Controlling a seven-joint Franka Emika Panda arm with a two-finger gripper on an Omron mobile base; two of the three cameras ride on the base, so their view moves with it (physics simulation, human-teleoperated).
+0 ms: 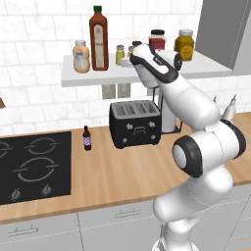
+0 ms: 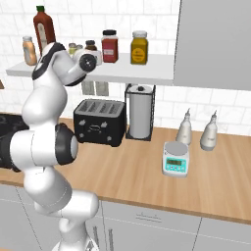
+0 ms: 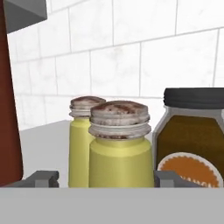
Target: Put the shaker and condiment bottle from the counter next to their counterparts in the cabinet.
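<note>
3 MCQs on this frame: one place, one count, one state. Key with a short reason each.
1. Where does the red bottle stand?
A. on the cooktop
B. on the shelf, beside the orange bottle
C. on the toaster

2. How many yellow shakers show ahead of the gripper in the hand view?
A. one
B. two
C. four

3. How do the gripper's jaws stand?
A. shut empty
B. open, either side of the near shaker
C. clamped on the brown jar

Key: 1 B, the left base view shows it upright on the white shelf, next to the orange bottle. 2 B, the near shaker with its twin just behind. 3 B, the two fingertips sit apart, wider than the shaker's body.
</note>
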